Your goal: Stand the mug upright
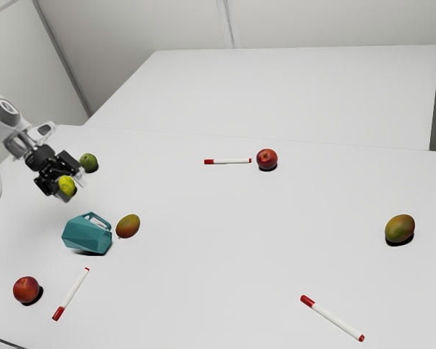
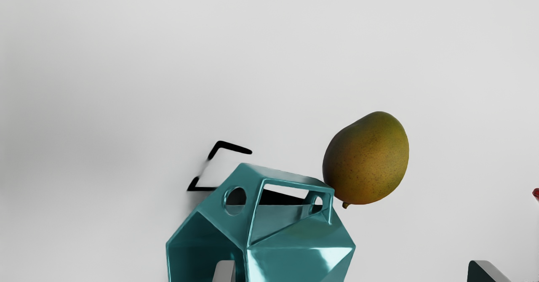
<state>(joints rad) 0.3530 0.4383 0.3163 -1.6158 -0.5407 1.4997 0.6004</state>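
Here's the gripper [image 1: 74, 187] wide open and holding nothing, with the mug [image 1: 87, 235] on its side at the exterior view's left, where an off-centre descent could shove it into the mango [image 1: 128, 226] just right.

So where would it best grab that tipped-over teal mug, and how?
Probably by the handle, from above: the mug lies on its side with that loop raised, so the open gripper could straddle its bar. The mango close beside makes a sideways approach look riskier.
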